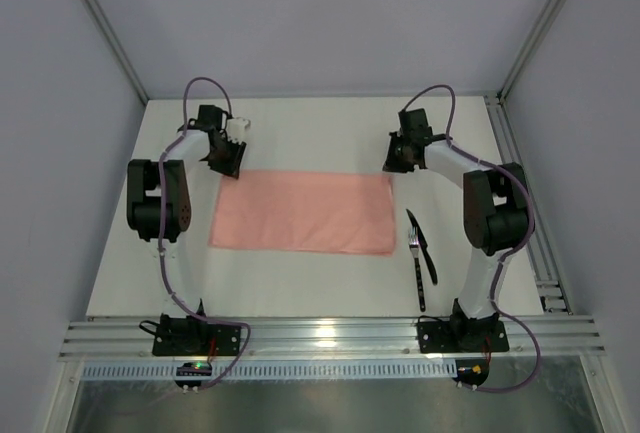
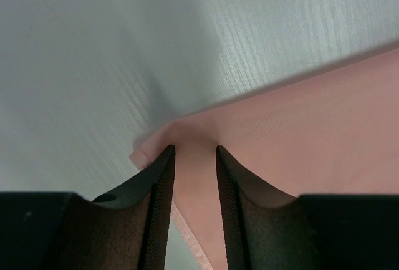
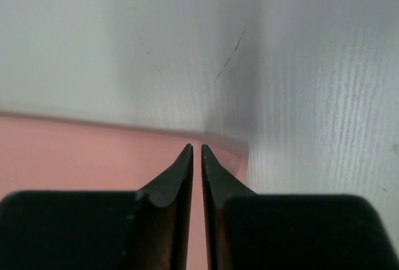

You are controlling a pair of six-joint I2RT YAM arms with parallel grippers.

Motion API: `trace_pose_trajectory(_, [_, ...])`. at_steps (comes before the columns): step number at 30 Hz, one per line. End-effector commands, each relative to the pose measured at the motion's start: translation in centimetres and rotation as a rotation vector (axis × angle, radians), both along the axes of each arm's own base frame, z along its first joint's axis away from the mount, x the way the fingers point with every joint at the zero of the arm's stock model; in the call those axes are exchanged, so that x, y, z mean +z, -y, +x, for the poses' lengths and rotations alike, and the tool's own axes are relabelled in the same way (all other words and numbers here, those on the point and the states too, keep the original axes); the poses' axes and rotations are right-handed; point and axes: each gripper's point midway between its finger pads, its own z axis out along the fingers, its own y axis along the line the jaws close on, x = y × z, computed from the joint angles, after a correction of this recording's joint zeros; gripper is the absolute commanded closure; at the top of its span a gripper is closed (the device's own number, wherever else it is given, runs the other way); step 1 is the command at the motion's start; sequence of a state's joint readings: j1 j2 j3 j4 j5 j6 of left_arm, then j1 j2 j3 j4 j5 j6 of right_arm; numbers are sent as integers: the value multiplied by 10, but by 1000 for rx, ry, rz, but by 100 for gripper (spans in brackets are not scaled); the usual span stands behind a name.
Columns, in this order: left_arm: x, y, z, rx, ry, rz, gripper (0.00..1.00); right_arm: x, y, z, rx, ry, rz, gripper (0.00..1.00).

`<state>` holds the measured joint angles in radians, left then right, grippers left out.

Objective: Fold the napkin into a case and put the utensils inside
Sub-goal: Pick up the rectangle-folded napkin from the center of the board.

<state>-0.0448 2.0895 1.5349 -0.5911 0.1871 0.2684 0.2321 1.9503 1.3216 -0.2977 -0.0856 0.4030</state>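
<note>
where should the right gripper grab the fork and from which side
Take the fork at mid-handle, from straight above, jaws across its width. It lies flat on the table, slim and pointing near-to-far, just right of the napkin, with the other utensil close beside it.

A white table top [image 1: 320, 283] with a faint woodgrain fills the middle of the frame, enclosed by plain pale grey walls [image 1: 320, 13] on the far side, left and right. Aluminium rails [image 1: 330, 336] cross the lower frame along the near edge, and slim metal posts [image 1: 100, 23] slant up at the upper corners. Light is soft and even.
</note>
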Motion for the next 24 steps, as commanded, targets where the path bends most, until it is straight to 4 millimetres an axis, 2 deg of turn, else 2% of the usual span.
trace_pose_trajectory(1, [15,-1,-7,12,-3,-22,64,82,9,14,36,193,-48,84])
trace_pose_trajectory(2, [20,0,-6,9,8,-24,63,84,11,10,42,194,-55,80])
trace_pose_trajectory(3, [23,0,-6,7,14,-27,60,91,13,6,52,212,-61,71])
trace_pose_trajectory(4, [24,0,-6,5,16,-28,59,80,12,-5,74,188,-56,64])
trace_pose_trajectory(6, [29,1,-5,-1,27,-33,57,71,12,-11,92,183,-55,51])
trace_pose_trajectory(8, [32,2,-6,-4,30,-34,57,54,9,-19,133,146,-44,45])
trace_pose_trajectory(10, [35,1,-6,-4,36,-29,56,37,8,-21,152,107,-30,42])
trace_pose_trajectory(11, [36,0,-6,-1,37,-26,56,34,3,-21,172,103,1,41])
trace_pose_trajectory(14, [39,-2,-6,-5,44,-14,55,20,8,-16,180,84,30,39])
trace_pose_trajectory(19, [39,-7,-9,-10,34,12,55,-2,13,-15,195,7,41,39])
trace_pose_trajectory(22, [38,-7,-10,-11,28,13,55,-14,9,-20,225,-31,69,39])
trace_pose_trajectory(24, [37,-8,-10,-12,28,21,55,-23,8,-23,231,-60,75,42])
